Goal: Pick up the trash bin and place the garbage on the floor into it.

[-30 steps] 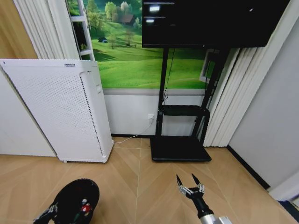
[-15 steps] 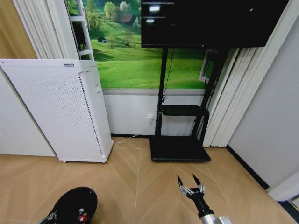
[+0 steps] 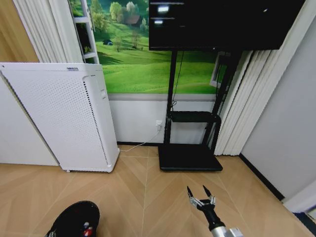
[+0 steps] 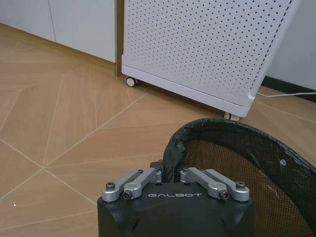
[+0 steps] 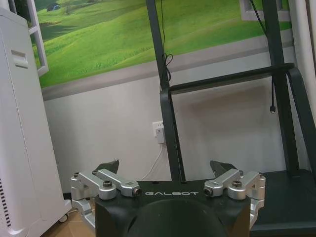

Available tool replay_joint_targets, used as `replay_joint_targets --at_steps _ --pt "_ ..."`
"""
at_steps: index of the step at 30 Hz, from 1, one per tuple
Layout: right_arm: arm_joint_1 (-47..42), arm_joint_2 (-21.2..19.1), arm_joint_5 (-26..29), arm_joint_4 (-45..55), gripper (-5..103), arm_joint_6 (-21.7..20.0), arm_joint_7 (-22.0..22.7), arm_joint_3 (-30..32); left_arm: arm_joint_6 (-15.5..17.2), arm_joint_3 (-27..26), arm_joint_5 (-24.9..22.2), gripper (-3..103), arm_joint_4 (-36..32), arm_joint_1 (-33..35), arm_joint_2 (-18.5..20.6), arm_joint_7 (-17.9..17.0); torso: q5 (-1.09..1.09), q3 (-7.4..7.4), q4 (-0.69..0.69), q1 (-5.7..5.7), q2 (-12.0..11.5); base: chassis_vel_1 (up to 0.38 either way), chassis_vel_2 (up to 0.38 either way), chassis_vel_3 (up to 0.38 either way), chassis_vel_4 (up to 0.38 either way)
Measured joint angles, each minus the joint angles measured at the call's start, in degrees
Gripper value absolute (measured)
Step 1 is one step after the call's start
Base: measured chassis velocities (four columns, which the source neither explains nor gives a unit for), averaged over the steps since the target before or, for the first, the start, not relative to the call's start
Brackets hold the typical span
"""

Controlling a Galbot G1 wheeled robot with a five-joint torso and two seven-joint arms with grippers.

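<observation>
Head view high, facing wall – wrist views low, near floor; all share white appliance (image 3: 69, 116)

The left gripper (image 4: 174, 174) has its jaws closed over the rim of the trash bin (image 4: 256, 163), one side within and one without. The bin's rim is wrapped in black liner, and brown mesh shows on its inner wall. It hangs over the floor (image 4: 59, 123), herringbone wood. Just beyond stands a white perforated appliance (image 4: 207, 44) on small casters, with a white cable (image 4: 284, 94) trailing beside it.
</observation>
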Motion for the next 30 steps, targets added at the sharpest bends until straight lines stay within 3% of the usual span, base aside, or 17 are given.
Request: replay_joint_targets --at_steps 3,9,13,15,17,18,20,24,26,30 --pt "0.42 0.03 0.31 -0.37 100 -0.08 0.0 -0.11 -0.55 -0.63 1.1 25 0.56 -0.53 -0.04 -0.14 0.0 0.0 0.0 0.0 0.0 0.0 0.0 0.0 0.0" --pt "0.29 0.22 0.33 -0.44 100 -0.09 0.01 -0.19 -0.75 -1.05 1.68 31 1.25 -0.87 -0.13 -0.53 0.0 0.0 -0.01 0.0 -0.01 0.0 0.0 0.0 0.0" --pt "0.66 -0.1 0.53 -0.86 100 -0.09 0.22 0.18 -2.19 -2.37 1.3 46 -0.78 0.37 -0.51 0.44 -0.02 0.0 0.0 0.0 -0.01 0.0 0.0 0.0 0.0" --pt "0.82 -0.22 0.63 -0.92 100 -0.09 0.34 0.27 -3.12 -3.16 1.96 46 -1.43 0.76 -0.58 1.17 -0.02 0.0 0.0 0.0 -0.01 0.0 0.0 0.0 0.0" --pt "1.1 -0.7 1.18 -0.94 100 -0.3 1.02 0.76 -7.83 -8.1 6.59 57 -5.58 2.63 -0.72 5.72 0.01 0.0 0.01 0.0 -0.01 0.0 0.0 0.0 0.0" --pt "1.1 -0.7 1.18 -0.94 100 -0.3 1.02 0.76 -7.83 -8.1 6.59 57 -5.58 2.63 -0.72 5.72 0.01 0.0 0.01 0.0 -0.01 0.0 0.0 0.0 0.0" --pt "0.62 -1.03 1.3 -0.53 100 -1.22 0.66 1.36 -14.26 -11.71 10.49 68 -9.59 2.36 -0.91 9.71 0.0 0.0 0.01 0.0 -0.01 0.0 0.0 0.0 0.0" --pt "-0.59 -0.76 0.23 0.74 100 -1.9 0.39 2.21 -16.71 -12.73 13.6 80 -13.36 1.61 -1.23 12.3 0.02 0.0 0.0 0.0 -0.01 0.0 0.0 0.0 0.0" --pt "-3.26 1.47 -0.71 3.54 100 -2.06 0.22 4.59 -17.5 -11.21 18.05 95 -19.32 0.49 -1.83 13.71 0.0 0.0 0.0 0.0 -0.01 0.0 0.0 0.0 0.0" --pt "-6.0 3.98 -3.48 5.2 100 -1.16 0.23 7.34 -15.59 -7.09 20.1 98 -24.09 -0.48 -1.66 11.93 0.0 0.0 0.0 0.0 -0.01 0.0 0.0 0.0 0.0"
